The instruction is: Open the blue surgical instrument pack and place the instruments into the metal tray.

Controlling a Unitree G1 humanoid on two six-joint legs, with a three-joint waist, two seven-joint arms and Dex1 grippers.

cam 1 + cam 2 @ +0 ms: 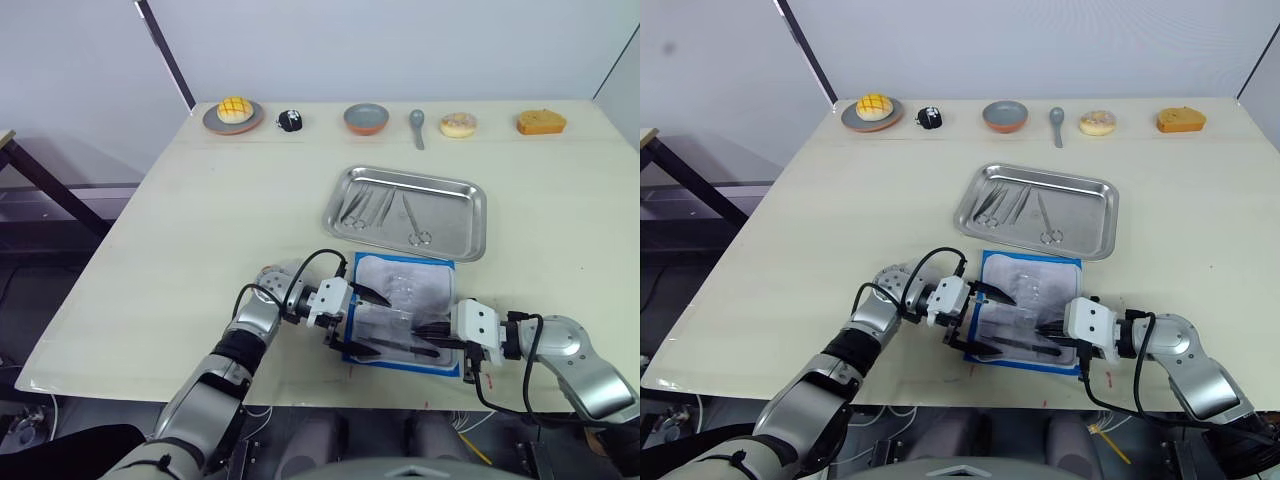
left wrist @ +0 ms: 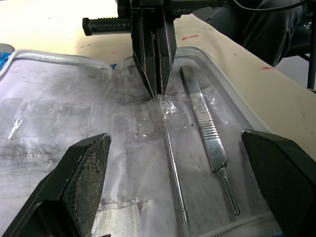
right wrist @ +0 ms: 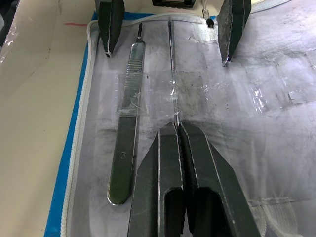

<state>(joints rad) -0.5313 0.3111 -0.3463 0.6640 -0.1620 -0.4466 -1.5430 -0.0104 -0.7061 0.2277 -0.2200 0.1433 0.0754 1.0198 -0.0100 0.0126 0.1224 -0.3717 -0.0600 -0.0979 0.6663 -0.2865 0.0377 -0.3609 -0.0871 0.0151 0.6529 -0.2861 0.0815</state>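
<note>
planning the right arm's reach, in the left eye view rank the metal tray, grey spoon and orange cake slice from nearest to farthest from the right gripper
From the right gripper:
1. metal tray, just beyond the open pack.
2. grey spoon, far edge, centre.
3. orange cake slice, far right corner; close to the spoon's distance, slightly farther.

I see metal tray [image 1: 478, 215]: polished steel, mirror-bright rim. Instruments [image 1: 388, 209] lying in it: slim metal, duller grey. Blue surgical instrument pack [image 3: 79, 123]: matt blue cloth edge, white zip tape, lining of crinkled glossy clear plastic over pale fabric. Flat handle [image 3: 125, 143] in near pocket: brushed steel, ribbed grip. Thin rod [image 2: 174, 173]: smooth metal. Left gripper [image 2: 180, 187] finger pads: rough black rubber. Table [image 1: 200, 220]: smooth matt pale wood.
</note>
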